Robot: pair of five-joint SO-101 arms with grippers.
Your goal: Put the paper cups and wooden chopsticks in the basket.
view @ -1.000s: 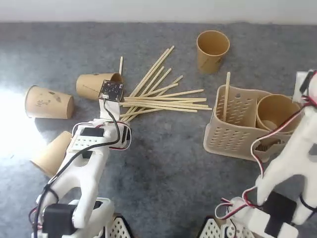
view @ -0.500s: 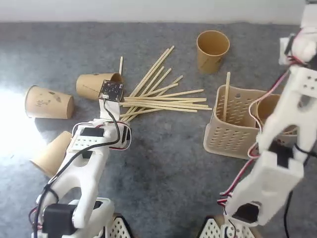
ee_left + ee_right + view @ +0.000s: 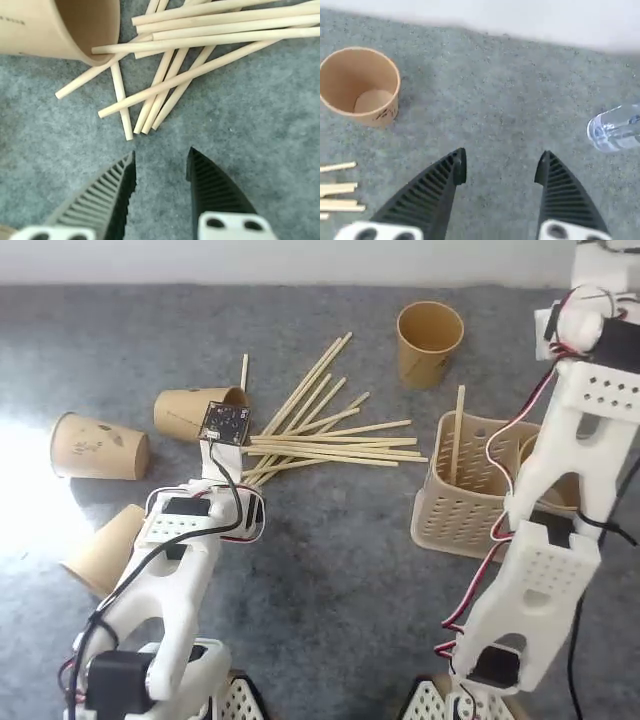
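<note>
The left gripper (image 3: 160, 167) is hanging with its black, ribbed jaws released and parted, gripping nothing, over the grey, felt-like table (image 3: 270, 125). Just past its tips we are seeing the wooden chopsticks (image 3: 200, 45), slim pale round sticks, lying fanned and crossing one another. One stick end is lying at the mouth of a tipped paper cup (image 3: 60, 25), a smooth tan cone on its side. The right gripper (image 3: 504, 162) is hanging with its ribbed black jaws spread wide and empty above bare grey table, with an upright paper cup (image 3: 362, 85) standing near, its round floor showing, and a clear plastic item (image 3: 615, 127) lying apart.

From above, we are taking the basket (image 3: 455, 515) as our mark: a beige plastic box with slotted walls. A single chopstick (image 3: 458, 430) is standing on end inside it, in the part toward the left arm (image 3: 180, 570), and a stowed cup (image 3: 524, 450) is sitting in the part beside, half hidden by the white right arm (image 3: 575, 440). The upright paper cup is standing near, beyond the basket's far wall. The wooden chopsticks are lying beside the basket toward the left arm; the tipped paper cup is lying past them, and a second tipped cup (image 3: 98, 447) and a third tipped cup (image 3: 105, 550) are lying farthest from the basket.
</note>
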